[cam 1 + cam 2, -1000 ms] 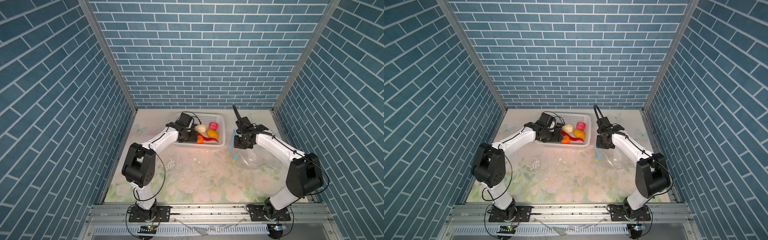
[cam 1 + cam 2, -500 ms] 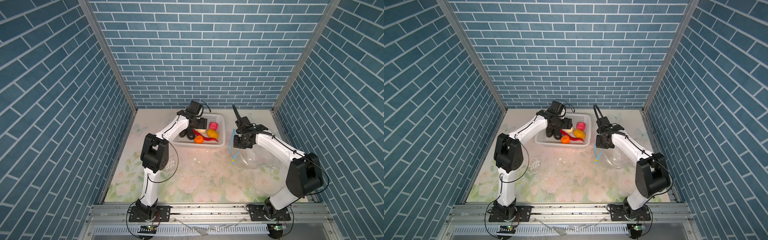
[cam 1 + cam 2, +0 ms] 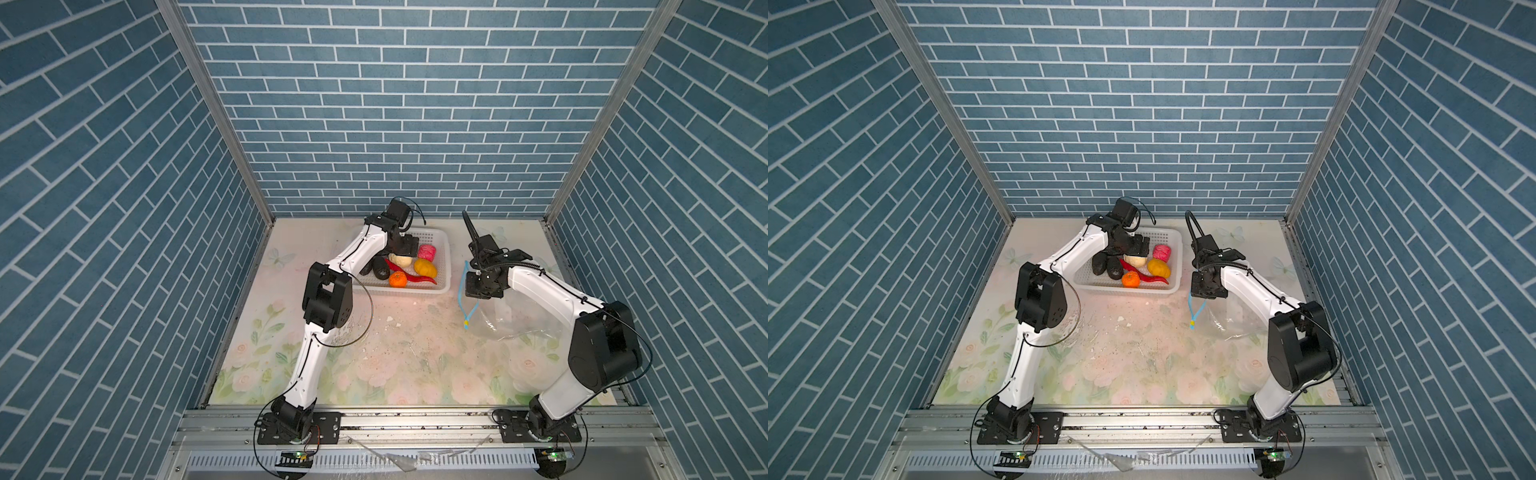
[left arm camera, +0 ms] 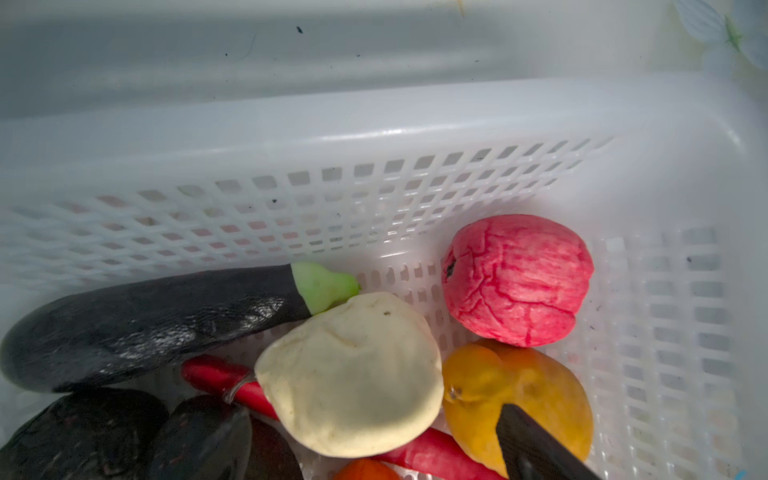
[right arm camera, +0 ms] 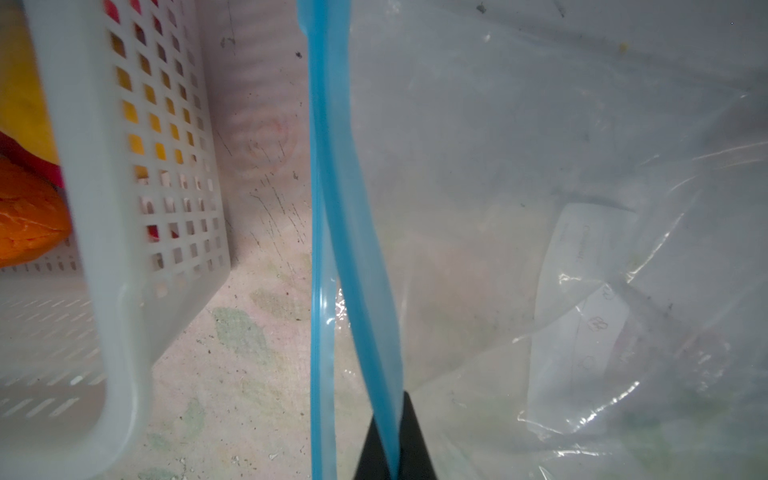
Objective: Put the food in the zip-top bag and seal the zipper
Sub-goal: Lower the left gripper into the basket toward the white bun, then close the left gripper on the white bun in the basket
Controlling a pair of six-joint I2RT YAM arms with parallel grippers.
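While apart, left fingers [image 4: 536, 449] above food [image 4: 349, 374].

The left arm [image 3: 357, 257] reaches forward from its base with the elbow bent. Its wrist is turned down, so the left gripper [image 3: 404, 251] points downward with jaws spread. Only one finger [image 4: 536, 449] shows in the left wrist view. The right arm [image 3: 540, 291] stretches forward and inward, and the right gripper [image 5: 392, 440] points down, pinched tight on the zipper [image 5: 353, 232].

One bag [image 3: 512, 329], one basket [image 3: 415, 291], one eggplant [image 4: 145, 324] (green-capped)
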